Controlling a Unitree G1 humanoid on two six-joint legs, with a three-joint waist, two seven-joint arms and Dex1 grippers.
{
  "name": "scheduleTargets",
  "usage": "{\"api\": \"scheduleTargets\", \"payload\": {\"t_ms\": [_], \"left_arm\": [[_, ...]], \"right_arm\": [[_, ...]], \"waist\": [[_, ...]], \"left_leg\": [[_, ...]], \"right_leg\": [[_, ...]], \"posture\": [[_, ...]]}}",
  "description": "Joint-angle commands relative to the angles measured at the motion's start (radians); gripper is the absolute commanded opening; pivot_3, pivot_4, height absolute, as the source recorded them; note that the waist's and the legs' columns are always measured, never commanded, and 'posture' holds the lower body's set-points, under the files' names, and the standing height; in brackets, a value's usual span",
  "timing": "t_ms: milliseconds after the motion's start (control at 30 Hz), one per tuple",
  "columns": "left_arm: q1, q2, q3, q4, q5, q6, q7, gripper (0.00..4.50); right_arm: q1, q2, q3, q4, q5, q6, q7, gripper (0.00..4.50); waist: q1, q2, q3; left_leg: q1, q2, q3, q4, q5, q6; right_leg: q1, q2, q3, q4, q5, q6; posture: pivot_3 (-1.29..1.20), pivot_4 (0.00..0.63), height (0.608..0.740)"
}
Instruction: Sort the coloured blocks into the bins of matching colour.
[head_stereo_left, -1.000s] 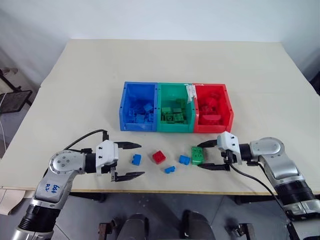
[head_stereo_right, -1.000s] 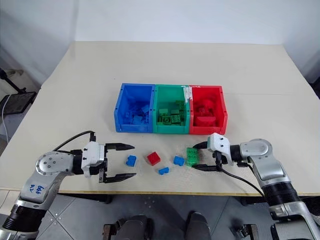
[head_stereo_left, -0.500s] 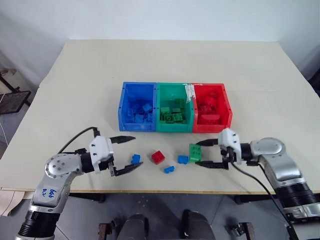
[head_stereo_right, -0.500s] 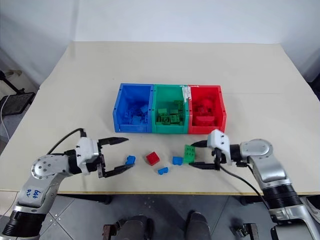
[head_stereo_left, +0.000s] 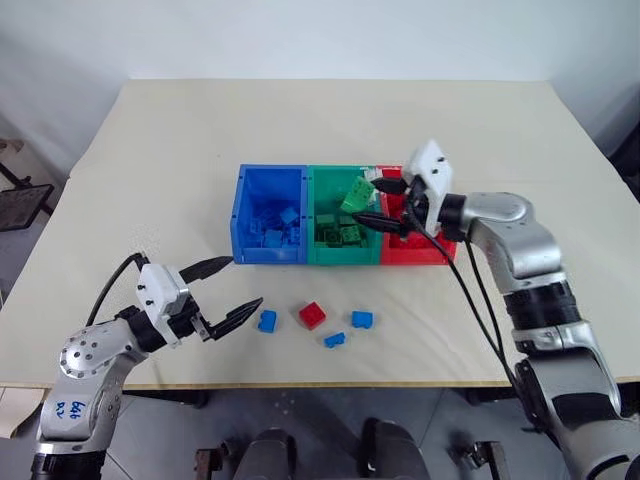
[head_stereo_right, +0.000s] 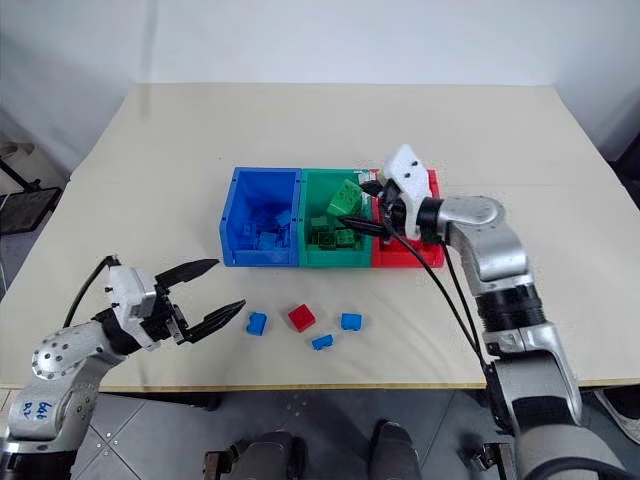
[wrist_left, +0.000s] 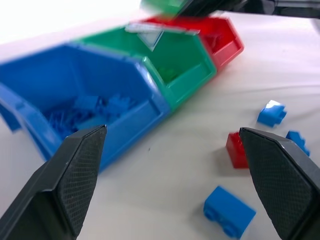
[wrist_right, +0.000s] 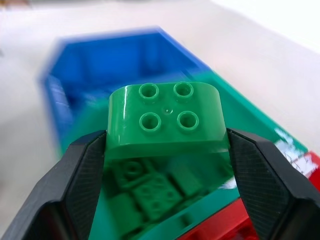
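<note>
My right pincer (head_stereo_left: 378, 204): grasping the green block (head_stereo_left: 354, 196), held over the green bin (head_stereo_left: 343, 257). My left pincer (head_stereo_left: 236, 285): released, empty, near left. Tabletop (head_stereo_left: 180, 150): three blue blocks (head_stereo_left: 267, 320) and a red block (head_stereo_left: 312, 315), near the bins. Blue bin (head_stereo_left: 240, 215) left, red bin (head_stereo_left: 440, 245) right.

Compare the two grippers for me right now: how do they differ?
The right gripper is shut on the green block, held above the green bin; the left gripper is open and empty. The right one is raised over the bins; the left one hangs low near the table's front edge, beside the loose blue blocks. Both have two black fingers.
</note>
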Motion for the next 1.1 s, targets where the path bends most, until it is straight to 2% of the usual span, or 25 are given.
{"api": "scheduleTargets", "payload": {"t_ms": [33,233,367,433,567,667,733,867,1100], "left_arm": [[0.013,0.013,0.025,-0.042,-0.021,0.012,0.007,4.50],[-0.007,0.021,0.012,-0.039,-0.022,0.035,0.004,4.50],[-0.033,0.039,-0.029,-0.027,-0.005,0.050,-0.024,4.50],[-0.046,0.052,-0.071,-0.017,-0.001,0.048,-0.071,4.50],[-0.079,0.095,-0.166,-0.015,0.012,0.048,-0.175,4.50],[-0.127,0.090,-0.195,0.012,0.009,0.050,-0.192,4.50],[-0.155,0.085,-0.213,0.038,0.021,0.035,-0.206,4.50],[-0.216,0.063,-0.257,0.098,0.064,-0.036,-0.236,4.50],[-0.224,0.076,-0.242,0.139,0.067,-0.082,-0.279,4.50]], "right_arm": [[-0.040,0.019,-0.017,0.018,0.002,-0.044,0.014,4.44],[0.021,-0.025,-0.048,-0.071,0.031,-0.067,0.080,4.44],[0.159,-0.118,-0.116,-0.205,0.107,-0.080,0.181,4.44],[0.289,-0.196,-0.178,-0.294,0.153,-0.086,0.244,4.44],[0.571,-0.337,-0.364,-0.416,0.211,-0.080,0.278,4.44],[0.772,-0.428,-0.432,-0.405,0.147,-0.253,0.369,4.44],[0.848,-0.459,-0.459,-0.384,0.121,-0.329,0.389,4.44],[0.892,-0.450,-0.476,-0.408,0.137,-0.325,0.343,4.44],[0.773,-0.429,-0.272,-0.566,0.140,-0.106,0.257,4.44]], "waist": [[-0.002,0.000,0.000],[0.000,0.000,0.000],[0.008,0.000,0.000],[0.004,0.000,0.000],[0.025,0.000,0.000],[0.024,0.000,0.000],[0.023,0.000,0.000],[0.018,0.000,0.000],[0.016,0.000,0.000]], "left_leg": [[0.000,0.000,0.000,0.000,0.000,0.000],[0.000,0.000,0.000,0.000,0.000,0.000],[-0.001,0.000,-0.001,0.000,0.000,0.000],[-0.001,0.000,0.001,0.000,0.000,0.000],[-0.001,0.000,0.002,0.000,-0.002,0.001],[0.000,0.000,0.006,0.000,-0.002,0.002],[0.002,0.001,0.007,0.000,-0.002,0.002],[0.006,0.002,0.011,0.000,-0.002,0.002],[0.005,0.003,0.010,0.000,-0.002,0.002]], "right_leg": [[0.000,0.000,0.000,0.000,0.000,0.000],[0.000,0.000,-0.001,0.000,0.000,0.000],[0.001,0.000,-0.001,0.000,0.000,0.000],[0.001,0.000,-0.001,-0.001,0.000,0.000],[0.001,0.000,-0.003,-0.002,0.000,0.000],[0.001,0.000,-0.001,-0.004,0.000,0.000],[0.002,0.000,-0.001,-0.003,0.000,-0.001],[0.003,0.001,0.002,-0.003,0.000,-0.002],[0.002,0.001,0.002,-0.003,0.000,-0.002]], "posture": [[0.00,0.150,0.740],[0.00,0.150,0.740],[0.00,0.150,0.740],[0.00,0.150,0.740],[0.00,0.150,0.740],[0.00,0.150,0.740],[0.00,0.150,0.740],[0.00,0.150,0.740],[0.00,0.150,0.740]]}}
